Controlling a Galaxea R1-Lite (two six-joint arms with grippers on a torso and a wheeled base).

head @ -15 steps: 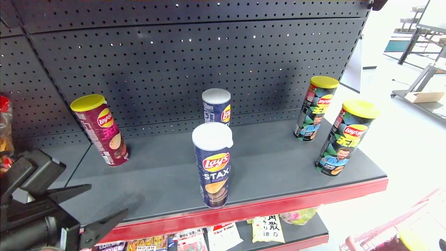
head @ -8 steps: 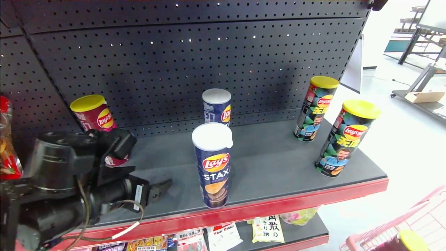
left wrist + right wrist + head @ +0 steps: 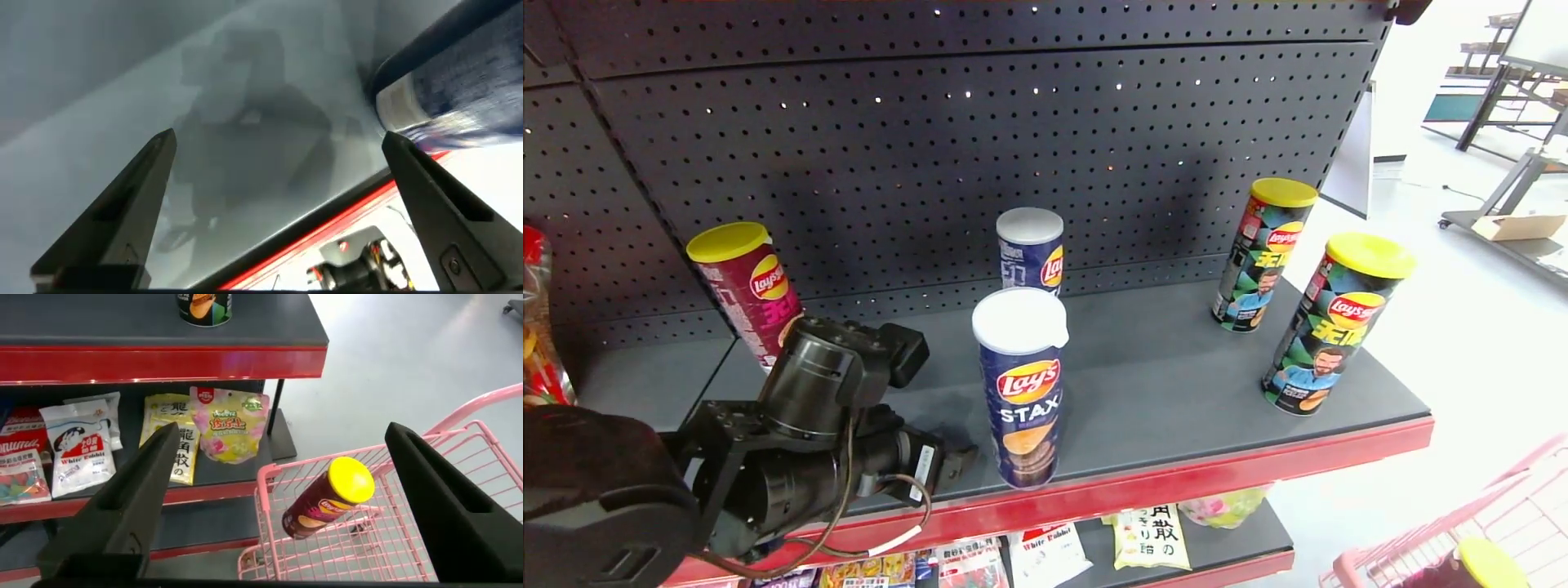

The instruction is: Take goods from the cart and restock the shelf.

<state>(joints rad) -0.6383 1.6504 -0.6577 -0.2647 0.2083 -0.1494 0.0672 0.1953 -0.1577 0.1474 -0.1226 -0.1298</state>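
On the dark shelf (image 3: 1176, 384) a blue can (image 3: 1023, 384) with a white lid stands upright near the red front edge. My left gripper (image 3: 960, 459) lies low over the shelf just left of it, open and holding nothing. In the left wrist view the left gripper (image 3: 278, 171) has its fingers wide apart, with the blue can (image 3: 458, 90) beside one fingertip. My right gripper (image 3: 282, 457) is open above the pink cart (image 3: 458, 433). Inside that cart lies a maroon can (image 3: 327, 498) with a yellow lid.
A maroon can (image 3: 747, 286) leans at the shelf's back left and a second blue can (image 3: 1031, 249) stands at the back middle. Two green cans (image 3: 1266, 253) (image 3: 1339, 322) stand at the right. Snack bags (image 3: 200, 425) lie on the lower shelf. The pink cart (image 3: 1421, 539) is at the bottom right.
My left arm has moved down and rightward over the shelf, ending close beside the front blue can. The cans have not moved.
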